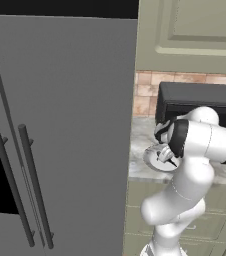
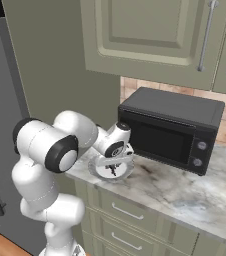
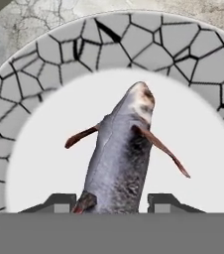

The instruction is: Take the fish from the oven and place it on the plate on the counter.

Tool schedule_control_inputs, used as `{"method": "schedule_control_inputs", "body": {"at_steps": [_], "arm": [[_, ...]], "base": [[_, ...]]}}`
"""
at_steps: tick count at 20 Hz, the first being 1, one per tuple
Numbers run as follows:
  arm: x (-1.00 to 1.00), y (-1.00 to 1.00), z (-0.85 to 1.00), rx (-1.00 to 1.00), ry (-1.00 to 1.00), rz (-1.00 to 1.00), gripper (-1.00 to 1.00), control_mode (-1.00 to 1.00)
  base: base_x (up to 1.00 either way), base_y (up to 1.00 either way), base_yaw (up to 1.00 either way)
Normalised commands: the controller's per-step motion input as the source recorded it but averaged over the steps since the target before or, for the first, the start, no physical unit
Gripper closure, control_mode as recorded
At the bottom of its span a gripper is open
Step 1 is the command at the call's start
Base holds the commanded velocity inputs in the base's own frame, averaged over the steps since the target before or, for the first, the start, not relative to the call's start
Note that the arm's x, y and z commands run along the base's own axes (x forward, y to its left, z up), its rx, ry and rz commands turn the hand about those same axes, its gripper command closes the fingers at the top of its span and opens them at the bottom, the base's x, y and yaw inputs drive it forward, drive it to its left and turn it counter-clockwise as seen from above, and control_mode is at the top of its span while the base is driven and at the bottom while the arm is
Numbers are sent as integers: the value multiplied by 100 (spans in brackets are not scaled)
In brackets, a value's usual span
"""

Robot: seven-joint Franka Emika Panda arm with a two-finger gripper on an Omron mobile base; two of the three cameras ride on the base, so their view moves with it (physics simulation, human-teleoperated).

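The hand hangs over the plate, fingers parted around the fish; withdrawing crookedly could drag it off.

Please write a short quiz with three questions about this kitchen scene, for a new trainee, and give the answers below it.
1. True or false: the slim dark grey fish lies over the small round light grey plate with a cracked-pattern rim.
2. Where does the plate stand? A) on the wire rack inside the oven B) on the light grey marbled stone counter C) on the floor
3. Fill in: the two-finger gripper has one dark fingertip on each side of the fish's ____ end.

Key: 1 true; 2 B; 3 tail. Whether the fingertips touch the fish cannot be told.
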Motion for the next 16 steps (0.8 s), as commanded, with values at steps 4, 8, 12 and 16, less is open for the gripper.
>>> {"method": "schedule_control_inputs", "body": {"at_steps": [4, 8, 12, 16], "arm": [[0, 0, 2, -3, 4, 0, -100, -100], [0, 0, 11, -4, 5, 0, -100, -100], [-18, 0, 29, -5, 2, 0, -100, -100], [-74, 0, 46, 0, 0, 0, -100, -100]], "base": [[0, 0, 0], [0, 0, 0], [0, 0, 0], [0, 0, 0]]}}
